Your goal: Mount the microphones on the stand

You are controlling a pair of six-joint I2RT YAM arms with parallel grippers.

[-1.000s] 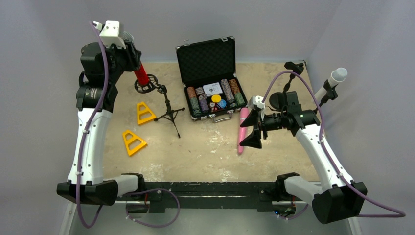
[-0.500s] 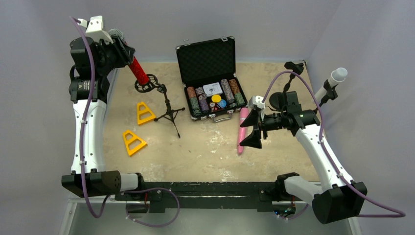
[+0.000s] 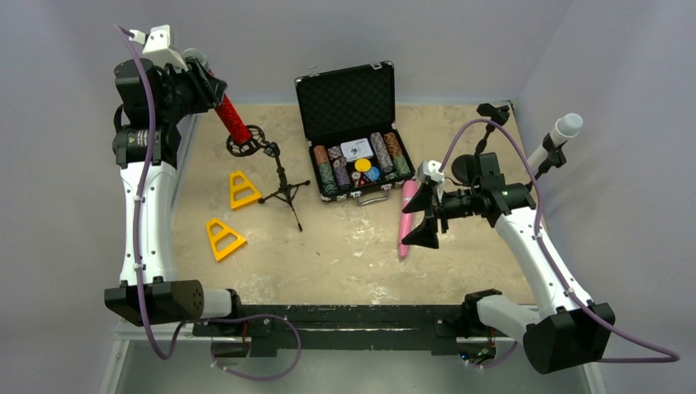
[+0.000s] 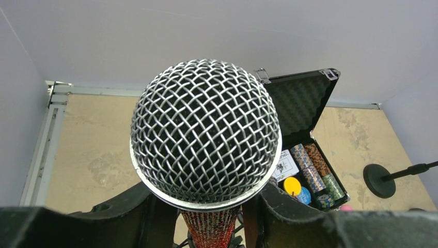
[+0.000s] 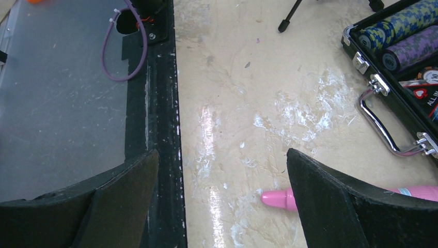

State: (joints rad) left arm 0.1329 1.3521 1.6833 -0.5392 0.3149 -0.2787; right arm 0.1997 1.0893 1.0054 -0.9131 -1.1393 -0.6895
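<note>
Three microphones stand at three different stages.

1. The white microphone [image 3: 565, 130] sits tilted in a clip [image 3: 551, 156] at the far right edge of the bench [image 3: 345, 263]. It appears already mounted.
2. The red microphone [image 3: 232, 120] is held in the air by the left hand [image 3: 203, 80], whose fingers [image 4: 129, 214] are closed on the glittery body just under the silver grille [image 4: 205, 132]. Gripping it high leaves the tail free. The body slants so that the tail aims at the ring-shaped holder [image 3: 244, 142] on top of the small tripod stand [image 3: 281, 187]. Whether the tail touches the ring cannot be told.
3. The pink microphone [image 3: 405, 215] lies flat on the bench, just in front of the open chip case [image 3: 353, 139]. The right hand [image 3: 427, 215] hovers well above it with the jaws spread wide and nothing held. In the right wrist view one pink end lies between the fingers [image 5: 124, 191], a placement that suits a sideways pickup.

A second stand with a round base [image 3: 464, 168] rises behind the right arm. Its top clip [image 3: 493, 109] looks vacant and is probably meant for the pink unit.
</note>
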